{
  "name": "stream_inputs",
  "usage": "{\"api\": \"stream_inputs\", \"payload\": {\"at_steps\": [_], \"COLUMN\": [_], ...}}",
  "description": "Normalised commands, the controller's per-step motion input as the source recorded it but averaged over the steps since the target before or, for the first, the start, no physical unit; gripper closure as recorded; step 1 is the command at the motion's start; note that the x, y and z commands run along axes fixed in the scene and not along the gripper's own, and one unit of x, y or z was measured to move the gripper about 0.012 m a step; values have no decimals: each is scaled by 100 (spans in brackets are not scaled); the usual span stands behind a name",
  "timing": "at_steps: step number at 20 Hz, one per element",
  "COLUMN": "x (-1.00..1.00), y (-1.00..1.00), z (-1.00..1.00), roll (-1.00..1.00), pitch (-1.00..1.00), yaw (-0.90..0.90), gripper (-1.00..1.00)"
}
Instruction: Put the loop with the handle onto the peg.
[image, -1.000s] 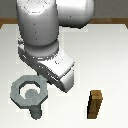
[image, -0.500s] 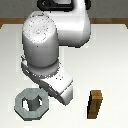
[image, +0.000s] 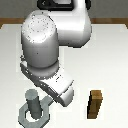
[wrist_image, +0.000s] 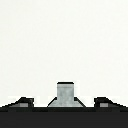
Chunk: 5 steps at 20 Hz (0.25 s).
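Note:
The loop with the handle (image: 34, 118), a flat grey ring, lies low on the white table at the exterior view's lower left. The peg (image: 34, 102), an upright dark grey cylinder, stands up through its hole. My gripper (image: 52, 102) is just to the ring's right, mostly hidden under the arm's white hand. In the wrist view the grey handle (wrist_image: 65, 93) sits between my two fingertips (wrist_image: 22, 102), with a gap on each side. The gripper (wrist_image: 64, 102) looks open.
A brown square wooden block (image: 95, 104) stands upright on the white table (image: 110, 55), to the exterior view's right of my gripper. The arm's bulky white body (image: 47, 45) rises over the ring and peg.
The ring has moved down and slightly toward the exterior view's right with my gripper. The peg now shows through its hole. The brown block has not moved.

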Motion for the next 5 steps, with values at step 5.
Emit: {"api": "stream_inputs", "payload": {"at_steps": [5], "x": [0], "y": [0], "z": [0], "roll": [0], "pitch": [0], "yaw": [0], "gripper": [-100]}}
